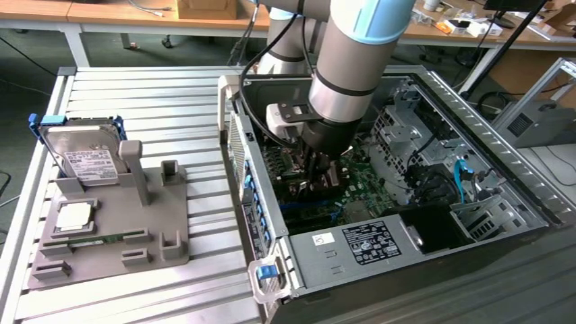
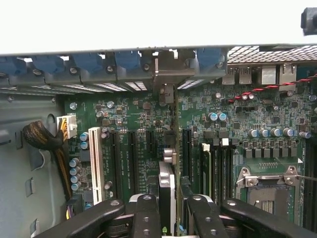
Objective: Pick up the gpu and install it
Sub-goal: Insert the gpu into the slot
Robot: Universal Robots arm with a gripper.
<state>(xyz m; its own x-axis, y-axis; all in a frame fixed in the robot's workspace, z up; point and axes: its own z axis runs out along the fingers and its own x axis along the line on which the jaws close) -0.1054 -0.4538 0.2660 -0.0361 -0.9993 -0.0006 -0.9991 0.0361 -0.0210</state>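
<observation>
Black gripper [image 2: 168, 208] clamps the gpu [image 2: 171, 148] edge-on inside the open PC case [image 1: 504, 155], bracket at the rear slots, install step underway; needs straight push into the motherboard [image 2: 237, 114] slot.

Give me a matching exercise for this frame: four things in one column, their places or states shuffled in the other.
Things:
1. gpu
2. hard drive
3. small silver chip
4. claw

Places or states:
A. lying flat on the grey holder
B. standing on edge in the holder's blue frame
C. inside the open computer case, closed on the card
D. held edge-on above the motherboard slots

Pairs: 1-D, 2-B, 3-A, 4-C
</observation>
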